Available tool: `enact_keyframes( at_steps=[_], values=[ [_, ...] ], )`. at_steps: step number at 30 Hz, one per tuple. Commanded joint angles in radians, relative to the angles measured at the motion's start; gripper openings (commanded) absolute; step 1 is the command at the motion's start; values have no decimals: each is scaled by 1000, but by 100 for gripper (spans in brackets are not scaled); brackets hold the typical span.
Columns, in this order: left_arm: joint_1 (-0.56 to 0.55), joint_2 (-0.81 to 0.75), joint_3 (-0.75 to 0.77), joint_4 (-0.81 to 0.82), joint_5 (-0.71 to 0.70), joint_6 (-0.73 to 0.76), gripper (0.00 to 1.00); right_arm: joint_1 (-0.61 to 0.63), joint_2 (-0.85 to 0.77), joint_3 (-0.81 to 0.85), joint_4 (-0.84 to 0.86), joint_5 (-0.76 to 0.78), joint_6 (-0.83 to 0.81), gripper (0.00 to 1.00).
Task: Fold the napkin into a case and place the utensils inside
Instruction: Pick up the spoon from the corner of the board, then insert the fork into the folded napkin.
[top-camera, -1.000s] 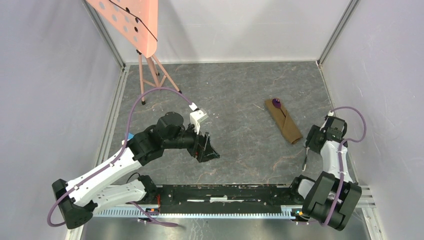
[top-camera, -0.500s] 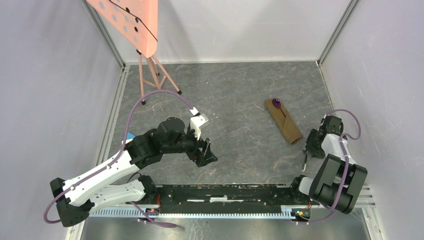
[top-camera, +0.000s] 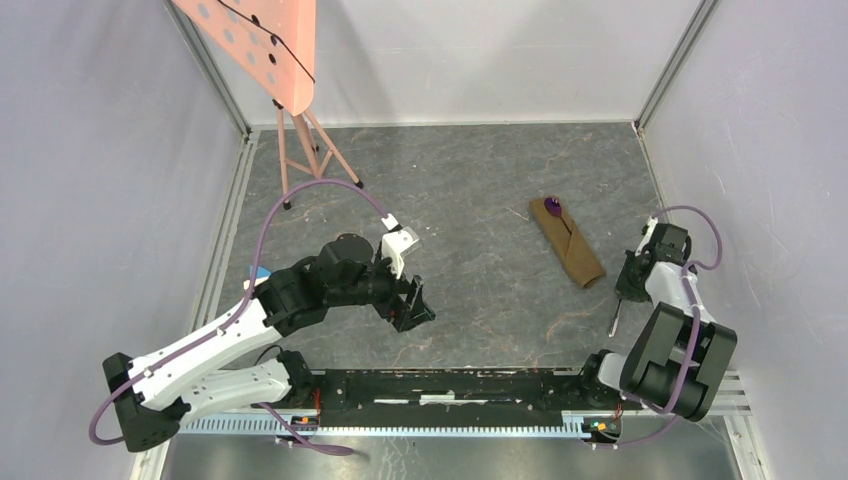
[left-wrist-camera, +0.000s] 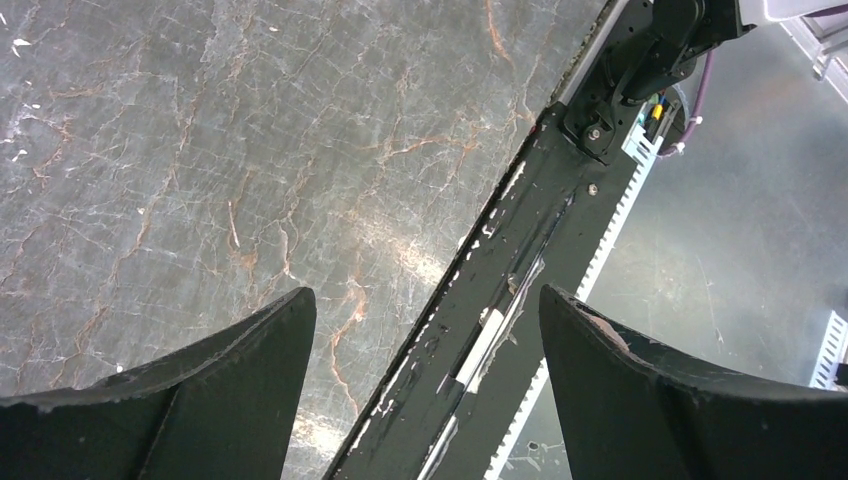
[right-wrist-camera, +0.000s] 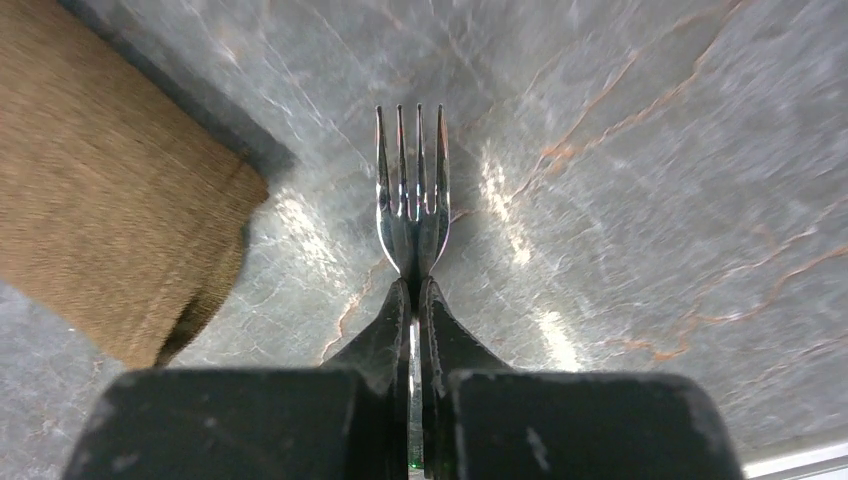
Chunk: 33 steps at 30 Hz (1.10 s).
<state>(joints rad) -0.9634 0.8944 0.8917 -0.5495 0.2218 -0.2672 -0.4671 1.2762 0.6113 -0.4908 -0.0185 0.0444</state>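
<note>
Just beside case edge, fork pinched

Robot lab test cell: plain pale walls, aluminium frame posts, grey marbled tabletop, black mounting rail with toothed strip along near edge, pink perforated board on tripod far left.

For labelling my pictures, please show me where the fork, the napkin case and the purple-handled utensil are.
fork (right-wrist-camera: 410, 215): right wrist view, base of the tines.
napkin case (top-camera: 568, 245): top view, middle of the folded cloth.
purple-handled utensil (top-camera: 551, 208): top view, purple end sticking out of the case.
</note>
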Motion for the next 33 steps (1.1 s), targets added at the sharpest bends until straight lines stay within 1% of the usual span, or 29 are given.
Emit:
enact_keyframes(
  at_steps=[1,3,6,10,13,15,18,20,23,27,29,31,33],
  values=[
    [14,14,-2,7,1,42,88,-2,-89,101,54,12,-84,0],
    [28,23,-5,16,18,33,88,-2,-114,130,75,12,-90,0],
    [59,32,-15,39,60,14,88,19,-119,192,92,-27,-106,0],
    [121,49,-16,60,123,-1,88,96,-88,290,96,-46,-157,0],
    [164,67,0,67,163,-2,88,164,-57,356,135,-100,-189,0],
    [197,83,10,78,196,-6,88,228,-20,412,145,-103,-196,0],
    [241,104,9,103,244,-19,88,328,66,511,137,-146,-196,0],
    [276,111,-7,127,281,-31,88,380,119,540,157,-195,-206,0],
    [331,114,-33,150,315,-38,88,445,206,589,160,-222,-245,0],
    [371,95,-45,145,317,-18,89,519,299,617,158,-228,-294,0],
    [377,78,-52,150,306,-14,90,526,321,604,180,-231,-302,0],
    [378,63,-59,159,298,-15,97,527,332,578,201,-230,-308,0],
    [382,57,-63,161,298,-14,99,528,339,554,210,-228,-324,0]
  ],
)
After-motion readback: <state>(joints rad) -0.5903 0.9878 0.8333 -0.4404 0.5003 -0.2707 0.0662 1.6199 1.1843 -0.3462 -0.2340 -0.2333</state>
